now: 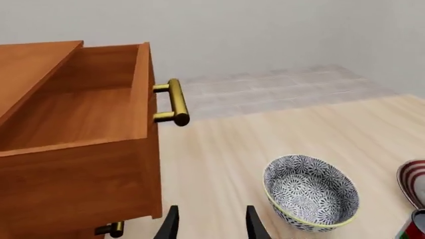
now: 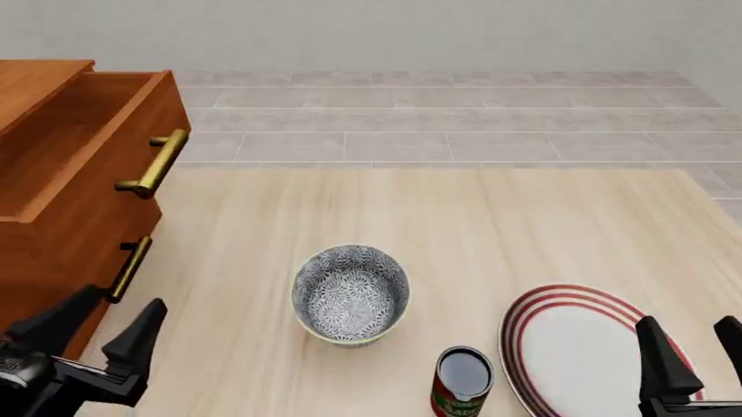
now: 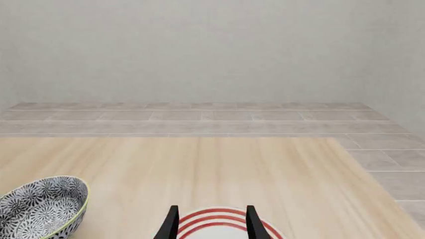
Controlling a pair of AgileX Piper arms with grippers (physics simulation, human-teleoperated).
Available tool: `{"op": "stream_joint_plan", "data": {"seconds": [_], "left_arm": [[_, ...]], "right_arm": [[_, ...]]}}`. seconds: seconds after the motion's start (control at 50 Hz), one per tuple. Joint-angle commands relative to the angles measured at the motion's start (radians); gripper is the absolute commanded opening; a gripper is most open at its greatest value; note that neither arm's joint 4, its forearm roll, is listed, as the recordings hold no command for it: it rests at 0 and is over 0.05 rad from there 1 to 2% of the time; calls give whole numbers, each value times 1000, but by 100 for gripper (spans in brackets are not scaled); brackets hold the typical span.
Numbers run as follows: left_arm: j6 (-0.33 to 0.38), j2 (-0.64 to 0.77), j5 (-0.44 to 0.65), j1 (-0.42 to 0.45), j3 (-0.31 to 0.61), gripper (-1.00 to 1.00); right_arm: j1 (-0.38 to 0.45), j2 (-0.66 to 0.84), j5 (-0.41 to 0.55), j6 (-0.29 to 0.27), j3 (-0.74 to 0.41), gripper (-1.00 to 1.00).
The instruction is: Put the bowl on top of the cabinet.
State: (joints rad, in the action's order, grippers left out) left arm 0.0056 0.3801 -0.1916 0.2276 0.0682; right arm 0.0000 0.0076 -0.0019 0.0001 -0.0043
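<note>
The grey-and-white floral bowl (image 2: 350, 294) sits upright on the table near its middle; it also shows in the left wrist view as the bowl (image 1: 311, 192) and at the edge of the right wrist view as the bowl (image 3: 41, 207). The reddish-brown cabinet (image 2: 64, 200) stands at the far left with its top drawer (image 1: 79, 107) pulled out. My left gripper (image 2: 107, 324) is open beside the cabinet's front, well left of the bowl. My right gripper (image 2: 693, 343) is open above the plate, right of the bowl. Both hold nothing.
A white plate with red rings (image 2: 579, 347) lies at the front right. A can (image 2: 463, 382) stands between the plate and the bowl. Brass bar handles (image 2: 155, 163) stick out from the drawers. Tiled floor lies beyond the table's far edge.
</note>
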Motion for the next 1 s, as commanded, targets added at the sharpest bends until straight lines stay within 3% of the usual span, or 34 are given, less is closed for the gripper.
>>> {"op": "stream_joint_plan", "data": {"seconds": [0.02, 0.06, 0.1, 0.2, 0.28, 0.7, 1.0], "left_arm": [[-5, 102, -45, 65, 23, 100], [33, 159, -82, 80, 24, 100], [-11, 206, -106, 99, 30, 100], [-30, 379, -194, 146, 47, 100], [-53, 431, -212, 157, 63, 100], [-56, 487, -69, 251, 223, 100], [-98, 692, -99, 334, 298, 100]], "right_arm": [[0, 0, 0, 0, 0, 100], [0, 0, 0, 0, 0, 100], [0, 0, 0, 0, 0, 100], [0, 0, 0, 0, 0, 100], [0, 0, 0, 0, 0, 100], [0, 0, 0, 0, 0, 100], [0, 0, 0, 0, 0, 100]]}}
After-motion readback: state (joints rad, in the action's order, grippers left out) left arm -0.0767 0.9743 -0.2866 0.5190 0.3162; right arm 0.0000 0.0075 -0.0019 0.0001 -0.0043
